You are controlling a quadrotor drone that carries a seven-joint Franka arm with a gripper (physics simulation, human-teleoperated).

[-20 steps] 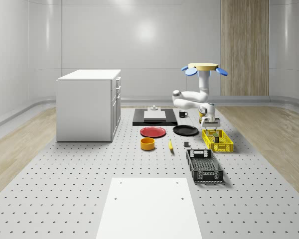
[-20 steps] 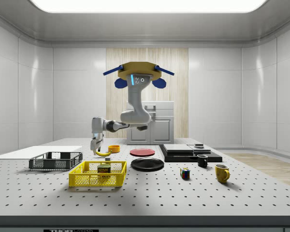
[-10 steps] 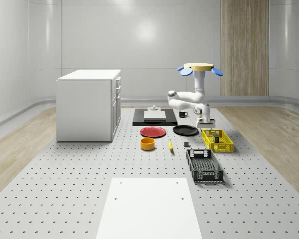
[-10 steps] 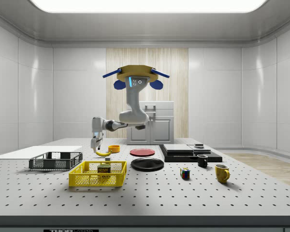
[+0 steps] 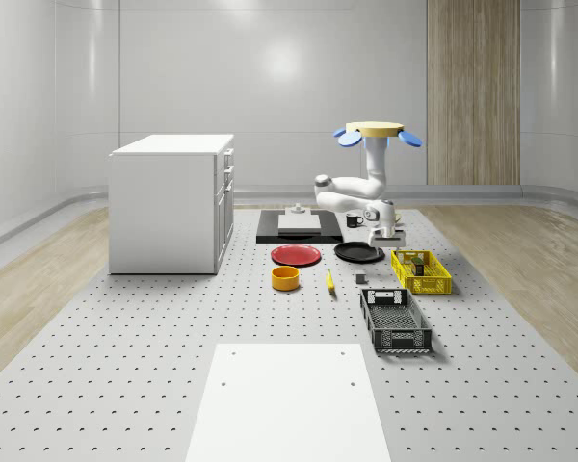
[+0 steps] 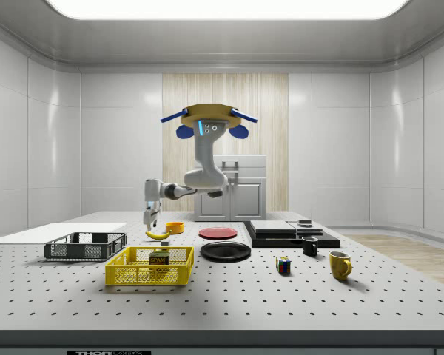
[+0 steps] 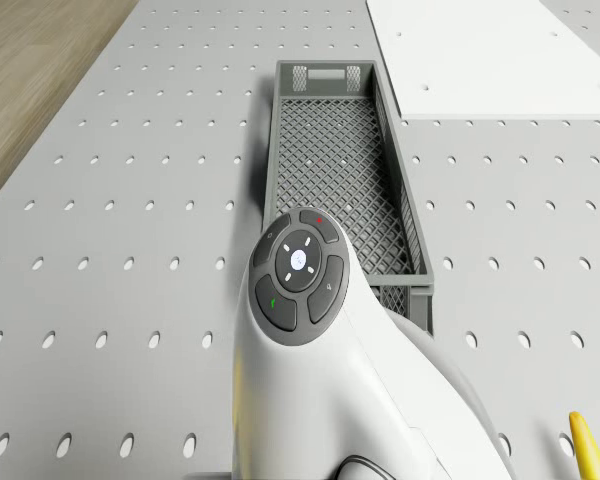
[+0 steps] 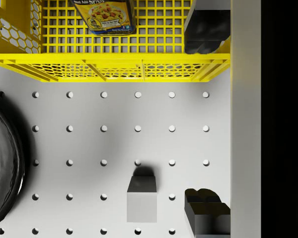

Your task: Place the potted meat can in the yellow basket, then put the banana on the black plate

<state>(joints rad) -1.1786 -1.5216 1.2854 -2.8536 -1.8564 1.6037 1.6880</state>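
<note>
**Item 1, potted meat can** (image 6: 159, 258). Location: inside the yellow basket (image 6: 148, 276), lower left of centre in the side view. It stands on the basket's mesh floor. Status: first step judged complete.

**Item 2, banana** (image 5: 329, 280). Location: lying on the bench (image 5: 125, 385), centre of the whole-scene view, between the orange bowl (image 5: 285, 278) and a small grey block (image 5: 360, 278). It is well apart from the black plate (image 5: 358, 252), which sits just above it in that frame. Status: not taken up.
Handling (judged): light, curved and smooth-skinned, firm enough to lift but bruises under a hard squeeze. Best hold is across the thick middle, with the fingers spanning the narrow width. The tapered ends would tend to pivot or slip.

**Item 3, end effector** (image 8: 207, 119). State: fingers (image 8: 207, 29) spread wide, nothing between them, holding nothing. Position: pointing down over bare bench between the yellow basket and the black plate, right of centre in the whole-scene view. It is near the basket's wall and short of the banana.

**Item 4, drone** (image 5: 378, 130). Hovers above the bench, over the area behind the black plate, upper right of centre in the whole-scene view. The arm is folded down and forward.

**Item 5, black crate** (image 7: 340, 150). Not part of the task.
</note>
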